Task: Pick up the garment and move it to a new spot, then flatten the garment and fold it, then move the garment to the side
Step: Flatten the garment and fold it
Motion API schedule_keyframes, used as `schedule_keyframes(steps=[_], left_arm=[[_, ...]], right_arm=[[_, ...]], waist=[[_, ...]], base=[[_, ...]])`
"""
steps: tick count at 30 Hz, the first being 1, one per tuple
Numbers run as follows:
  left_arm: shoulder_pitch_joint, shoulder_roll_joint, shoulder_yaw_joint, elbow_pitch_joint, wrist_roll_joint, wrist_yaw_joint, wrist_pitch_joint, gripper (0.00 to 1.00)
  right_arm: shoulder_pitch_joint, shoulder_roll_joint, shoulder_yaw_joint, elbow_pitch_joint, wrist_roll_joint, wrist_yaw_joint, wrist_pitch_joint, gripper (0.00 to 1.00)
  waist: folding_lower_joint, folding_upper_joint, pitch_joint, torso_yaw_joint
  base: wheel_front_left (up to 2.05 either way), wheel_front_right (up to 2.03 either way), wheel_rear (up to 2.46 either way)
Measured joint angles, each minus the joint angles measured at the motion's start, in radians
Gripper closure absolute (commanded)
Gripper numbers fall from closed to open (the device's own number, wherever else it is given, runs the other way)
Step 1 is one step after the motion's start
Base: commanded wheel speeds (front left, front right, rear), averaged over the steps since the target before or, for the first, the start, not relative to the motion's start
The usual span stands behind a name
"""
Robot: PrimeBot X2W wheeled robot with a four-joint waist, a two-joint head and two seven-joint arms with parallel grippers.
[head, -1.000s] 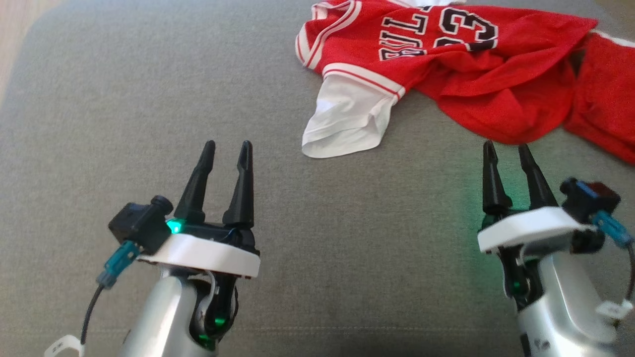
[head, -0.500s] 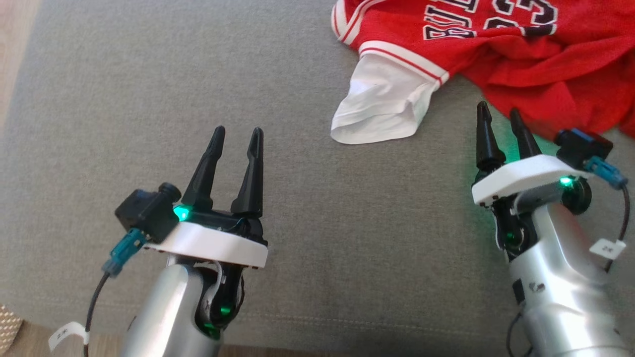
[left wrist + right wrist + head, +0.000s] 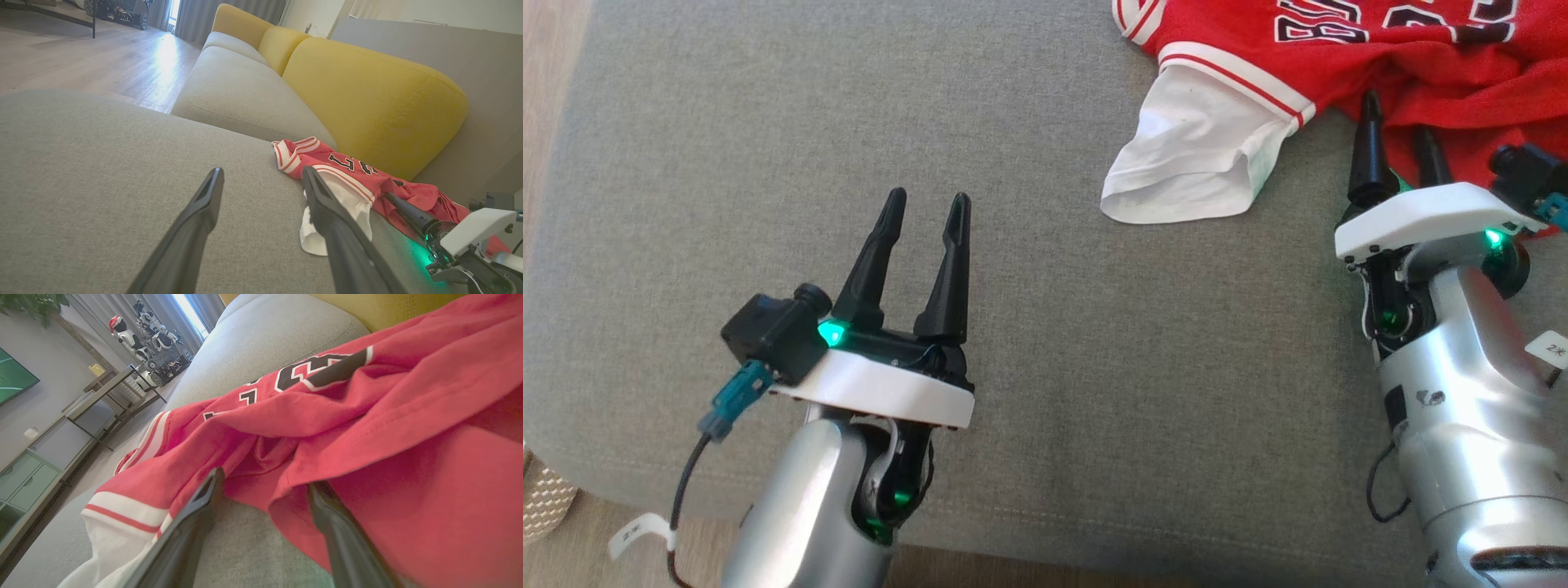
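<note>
right tool (image 3: 1396, 114) spread, tips at the near hem of the crumpled red jersey (image 3: 1421, 49) far right on the sofa cushion (image 3: 768, 163), likely lining up a pinch; left tool (image 3: 929, 198) spread, idle over bare fabric

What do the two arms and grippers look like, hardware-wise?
Both alike: the left gripper and right gripper have two long, tapered black jaws on a white plate, with a green light, atop a silver forearm. Each carries a black camera block with a teal connector and dark cable, plus a small white tag.
</note>
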Motion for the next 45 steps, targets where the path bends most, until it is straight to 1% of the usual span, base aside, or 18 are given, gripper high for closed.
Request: schedule_keyframes(steps=[8,9,10,11,12,14,27,31,34,37,40,45], left_arm=[[0.0,0.0,-0.001,0.001,0.0,0.001,0.0,0.0],[-0.001,0.0,-0.001,0.002,0.0,0.002,0.0,0.0],[-0.001,0.0,-0.001,0.002,0.0,0.002,0.0,0.0],[-0.002,0.0,-0.001,0.003,0.0,0.004,0.0,0.0],[-0.002,0.0,-0.001,0.005,0.0,0.004,0.0,0.0],[-0.002,0.0,0.0,0.007,0.0,0.004,0.0,0.0],[-0.01,0.0,0.002,0.014,0.0,0.006,0.0,0.0],[-0.01,0.0,0.004,0.019,0.0,0.006,0.0,0.0],[-0.01,0.0,0.008,0.026,0.0,0.006,0.0,0.0],[-0.008,0.0,0.026,0.029,0.0,0.006,0.0,0.0],[0.003,0.0,0.04,0.03,0.001,0.006,0.0,0.0],[0.04,0.001,0.072,0.033,0.011,0.001,0.0,0.0]], right_arm=[[-0.015,-0.002,-0.006,0.033,-0.002,0.0,-0.031,0.0],[-0.016,-0.002,-0.003,0.036,-0.002,0.0,-0.034,0.01],[-0.016,-0.002,-0.003,0.036,-0.002,0.0,-0.034,0.18],[-0.021,-0.002,0.006,0.044,-0.002,0.0,-0.04,0.27],[-0.024,-0.002,0.011,0.049,0.001,0.0,-0.041,0.52],[-0.027,-0.002,0.022,0.053,0.012,0.0,-0.041,1.0],[-0.026,-0.002,0.04,0.073,0.026,0.0,-0.064,1.0],[-0.02,-0.002,0.045,0.068,0.0,0.0,-0.068,1.0],[0.006,-0.002,0.06,0.042,-0.027,0.0,-0.069,1.0],[0.052,-0.008,0.083,-0.005,-0.046,0.0,-0.067,1.0],[0.115,-0.026,0.099,-0.083,-0.047,0.0,-0.046,1.0],[0.245,-0.076,0.107,-0.25,-0.047,0.0,0.043,1.0]], waist=[[0.0,0.0,0.002,0.001],[0.0,0.0,0.001,0.0],[0.0,0.0,0.001,0.0],[0.0,0.0,-0.001,-0.004],[0.0,0.0,-0.002,-0.007],[0.0,0.0,-0.005,-0.013],[0.0,0.0,-0.024,-0.05],[0.0001,0.0,-0.032,-0.059],[0.0,0.0,-0.048,-0.067],[0.0,0.0,-0.068,-0.079],[0.0,0.0,-0.091,-0.101],[0.0,0.0,-0.128,-0.155]], base=[[0.0,0.0,0.0],[0.0,0.0,0.0],[0.0,0.0,0.0],[0.0,0.0,0.0],[0.0,0.0,0.0],[0.0,0.0,0.0],[0.0,0.0,0.0],[0.0,0.0,0.0],[0.0,0.0,0.0],[0.0,0.0,0.0],[0.0,0.0,0.0],[0.0,0.0,0.0]])
